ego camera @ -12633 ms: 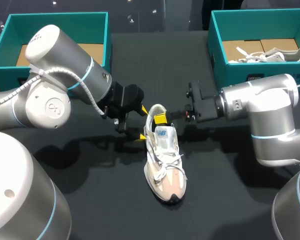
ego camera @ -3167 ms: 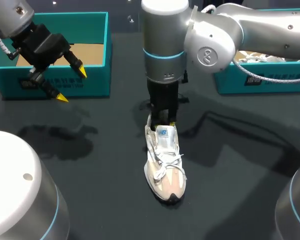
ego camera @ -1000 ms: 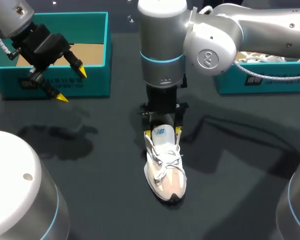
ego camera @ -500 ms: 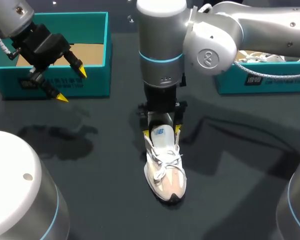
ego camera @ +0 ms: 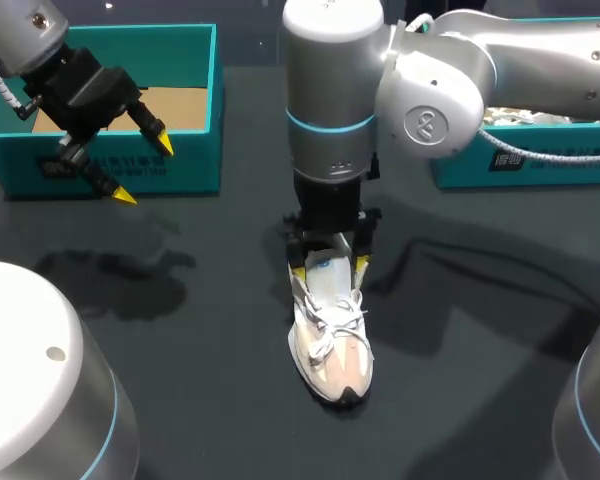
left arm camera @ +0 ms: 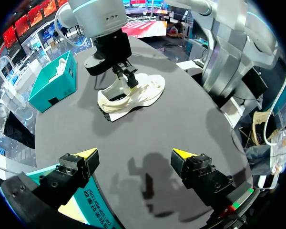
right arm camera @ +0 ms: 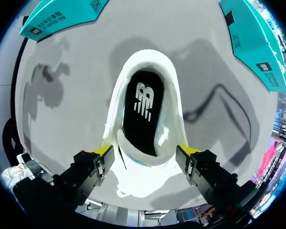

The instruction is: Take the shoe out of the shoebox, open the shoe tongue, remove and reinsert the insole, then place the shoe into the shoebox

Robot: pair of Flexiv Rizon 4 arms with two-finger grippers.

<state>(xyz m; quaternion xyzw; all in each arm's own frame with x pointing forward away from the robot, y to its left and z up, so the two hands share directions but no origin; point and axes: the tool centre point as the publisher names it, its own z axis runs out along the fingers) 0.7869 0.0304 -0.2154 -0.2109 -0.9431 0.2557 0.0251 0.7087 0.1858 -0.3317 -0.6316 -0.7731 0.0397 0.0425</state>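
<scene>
One pale shoe (ego camera: 328, 325) is set upright on the dark counter (ego camera: 180, 400), outside both teal shoeboxes, and is straddled at the heel end by the right claw (ego camera: 330, 268).
The shoe's toe is pointed to the near edge and its heel to the far side. The right claw is held spread, one yellow tip at each side of the collar; contact with the shoe cannot be told. In the right wrist view a dark insole (right arm camera: 143, 107) is seen lying inside the shoe's opening. The left claw (ego camera: 140, 165) is spread too and is held, gripping nothing, above the counter before the left shoebox (ego camera: 216, 90), well apart from the shoe. The right shoebox (ego camera: 540, 165) is placed at far right.
</scene>
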